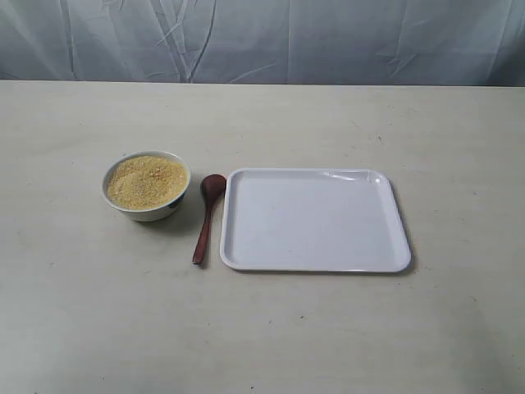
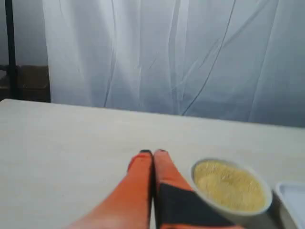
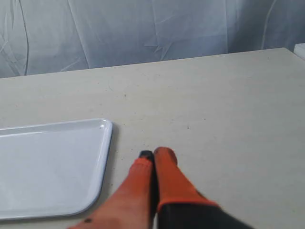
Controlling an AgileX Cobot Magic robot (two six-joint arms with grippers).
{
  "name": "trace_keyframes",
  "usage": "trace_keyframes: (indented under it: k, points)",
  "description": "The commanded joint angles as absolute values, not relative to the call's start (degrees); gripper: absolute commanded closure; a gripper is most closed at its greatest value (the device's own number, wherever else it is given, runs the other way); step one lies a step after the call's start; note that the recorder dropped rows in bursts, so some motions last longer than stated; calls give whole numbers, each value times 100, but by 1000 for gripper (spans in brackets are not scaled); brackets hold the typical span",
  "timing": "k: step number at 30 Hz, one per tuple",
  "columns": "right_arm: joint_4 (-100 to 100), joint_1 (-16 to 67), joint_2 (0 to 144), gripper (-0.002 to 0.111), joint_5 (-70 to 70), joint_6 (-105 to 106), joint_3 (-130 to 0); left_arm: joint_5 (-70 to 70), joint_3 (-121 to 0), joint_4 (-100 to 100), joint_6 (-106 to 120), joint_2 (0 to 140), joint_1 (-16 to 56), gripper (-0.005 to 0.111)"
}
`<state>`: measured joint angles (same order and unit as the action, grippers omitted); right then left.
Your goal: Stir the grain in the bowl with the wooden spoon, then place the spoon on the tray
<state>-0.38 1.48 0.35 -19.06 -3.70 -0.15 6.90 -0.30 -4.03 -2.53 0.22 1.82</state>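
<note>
A small white bowl (image 1: 149,215) with a dark blue mark low on its side stands on the table (image 1: 328,336), left of the middle, filled almost to its rim with fine golden grain (image 1: 146,181). The slim reddish-brown wooden spoon (image 1: 207,220) lies flat between the bowl and the glossy white tray (image 1: 315,223), its oval head toward the far edge. The left gripper (image 2: 153,152) and the right gripper (image 3: 153,153) each have their orange fingers pressed together
</note>
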Motion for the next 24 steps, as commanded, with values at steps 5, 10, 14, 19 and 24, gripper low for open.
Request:
trace_keyframes:
  k: [5, 10, 14, 19, 24]
  points:
    - [-39, 133, 0, 108, -1851, -357, 0, -843, 0, -834, -290, 0, 171, 107]
    - [-39, 133, 0, 108, -1851, -357, 0, -1675, 0, -859, -366, 0, 171, 107]
    - [-39, 133, 0, 108, -1851, -357, 0, -615, -731, -550, -195, 97, 171, 107]
    - [-39, 133, 0, 108, -1851, -357, 0, 2416, -2606, 0, -126, 1528, 171, 107]
    - [-39, 133, 0, 108, -1866, -357, 0, 4649, -4176, -65, 412, 3573, 171, 107]
